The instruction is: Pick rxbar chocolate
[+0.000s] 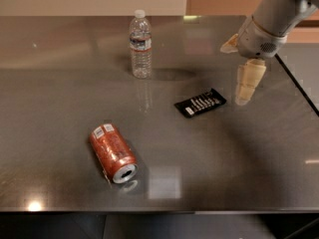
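Note:
The rxbar chocolate (200, 102) is a flat black bar with white lettering, lying flat on the grey metal table (224, 173) right of centre. My gripper (233, 75) hangs from the arm at the upper right, just right of the bar and above the table. It is open and empty. One cream finger (248, 82) points down beside the bar's right end, and the other (229, 45) is splayed up and to the left. The gripper does not touch the bar.
A clear water bottle (140, 45) stands upright at the back centre. An orange-red soda can (112, 153) lies on its side at the front left. The table's right edge (299, 86) runs just right of the gripper.

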Controlling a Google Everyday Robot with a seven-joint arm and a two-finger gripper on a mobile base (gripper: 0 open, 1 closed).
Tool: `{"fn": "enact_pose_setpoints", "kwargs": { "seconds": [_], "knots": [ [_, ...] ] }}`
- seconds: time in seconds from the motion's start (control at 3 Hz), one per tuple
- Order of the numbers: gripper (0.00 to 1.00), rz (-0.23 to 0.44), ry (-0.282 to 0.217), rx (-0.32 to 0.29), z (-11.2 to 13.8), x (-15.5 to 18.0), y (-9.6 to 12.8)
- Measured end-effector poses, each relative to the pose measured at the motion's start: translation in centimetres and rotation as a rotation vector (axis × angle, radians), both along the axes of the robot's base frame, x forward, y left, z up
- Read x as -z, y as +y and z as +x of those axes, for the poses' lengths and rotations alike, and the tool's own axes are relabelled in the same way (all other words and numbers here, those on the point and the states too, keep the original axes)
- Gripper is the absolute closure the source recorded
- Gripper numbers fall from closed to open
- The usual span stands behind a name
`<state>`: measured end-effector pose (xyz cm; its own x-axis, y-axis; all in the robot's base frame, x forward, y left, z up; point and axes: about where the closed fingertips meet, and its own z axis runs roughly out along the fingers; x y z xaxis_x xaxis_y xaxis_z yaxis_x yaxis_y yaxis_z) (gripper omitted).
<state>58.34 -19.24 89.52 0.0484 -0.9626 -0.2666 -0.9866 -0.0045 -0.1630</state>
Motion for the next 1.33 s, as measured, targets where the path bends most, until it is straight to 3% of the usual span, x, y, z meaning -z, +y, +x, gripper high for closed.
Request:
{"fn": "enact_pose_setpoints", "kwargs": {
  "seconds": [0.33,1.0,1.33],
  "knots": [
    [0.0,0.011,0.045,-0.063,0.5,2.0,1.1],
    [0.0,0.019,0.112,-0.133,-0.1,5.1,2.7],
    [0.18,0.024,0.135,-0.149,-0.5,6.1,3.3]
  ]
}}
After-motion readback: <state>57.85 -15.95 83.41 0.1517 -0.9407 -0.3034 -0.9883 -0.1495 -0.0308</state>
